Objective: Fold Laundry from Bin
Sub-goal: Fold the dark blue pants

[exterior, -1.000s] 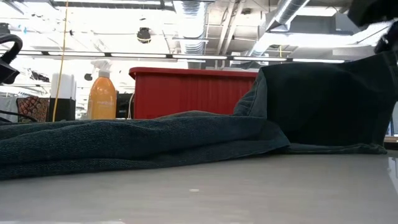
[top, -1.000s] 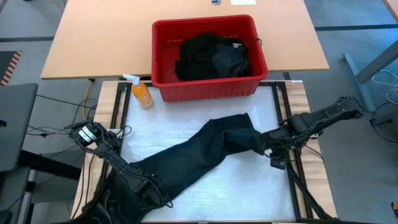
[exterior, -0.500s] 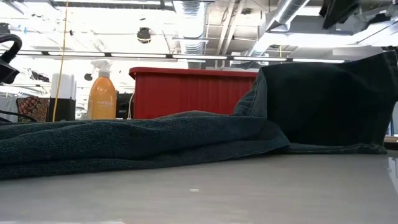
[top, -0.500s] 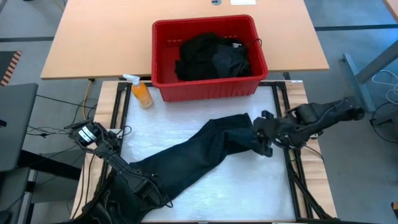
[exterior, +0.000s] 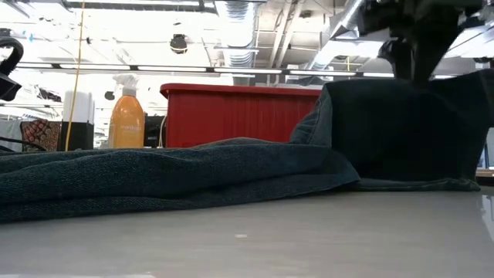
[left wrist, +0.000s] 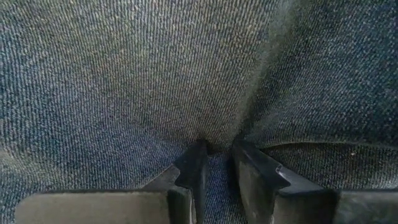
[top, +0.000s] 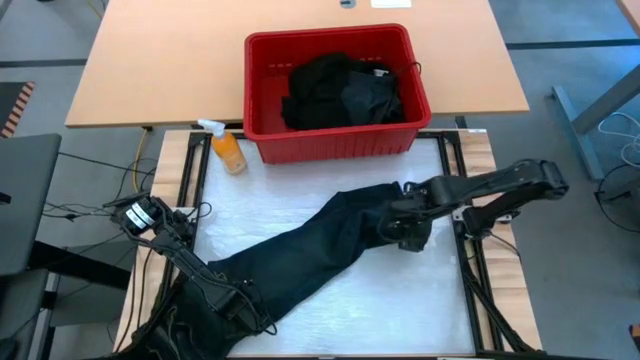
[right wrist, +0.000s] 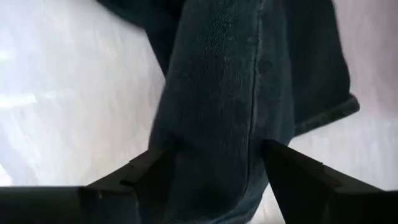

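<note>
Dark, coarse-woven cloth: one long garment point(top: 320, 250) of the laundry lies stretched diagonally across the white table point(top: 400, 310), from the near left corner toward the right side. Right gripper point(top: 405, 230) sits directly over its far end, fingers spread wide to either side of the fabric and gripping nothing. Left gripper point(left wrist: 215, 163) is at the near left corner, fingers nearly closed and pinching a fold of the same garment. Fabric looks like denim, bunched lengthwise, hem visible at the right end. Remaining black garments point(top: 340, 92) are heaped inside the bin point(top: 330, 140), red ribbed plastic, beyond the garment. Orange spray bottle point(top: 227, 148) stands just beside the bin.
</note>
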You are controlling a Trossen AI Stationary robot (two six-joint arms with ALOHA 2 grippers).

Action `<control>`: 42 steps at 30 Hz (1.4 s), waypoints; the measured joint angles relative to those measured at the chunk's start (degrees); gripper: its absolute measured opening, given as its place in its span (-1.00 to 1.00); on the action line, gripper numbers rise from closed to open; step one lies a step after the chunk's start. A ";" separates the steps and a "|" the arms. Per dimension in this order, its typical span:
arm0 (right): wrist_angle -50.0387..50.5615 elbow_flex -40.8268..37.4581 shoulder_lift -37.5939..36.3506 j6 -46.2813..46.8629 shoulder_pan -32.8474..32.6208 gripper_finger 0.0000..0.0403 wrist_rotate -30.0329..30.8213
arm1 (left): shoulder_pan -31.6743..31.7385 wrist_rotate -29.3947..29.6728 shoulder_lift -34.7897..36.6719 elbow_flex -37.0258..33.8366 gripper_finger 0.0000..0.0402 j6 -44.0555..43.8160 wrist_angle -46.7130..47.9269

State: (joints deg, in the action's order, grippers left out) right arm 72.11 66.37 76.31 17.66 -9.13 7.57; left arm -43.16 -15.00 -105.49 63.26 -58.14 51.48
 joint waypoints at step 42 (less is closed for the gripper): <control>-25.92 -13.05 5.57 -4.54 -18.93 -0.58 5.04 | -3.15 3.26 0.07 0.00 -0.65 -3.71 -1.11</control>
State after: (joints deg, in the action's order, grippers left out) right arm 46.19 53.32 81.89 13.11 -28.06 12.62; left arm -46.30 -11.75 -105.43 63.26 -61.84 50.37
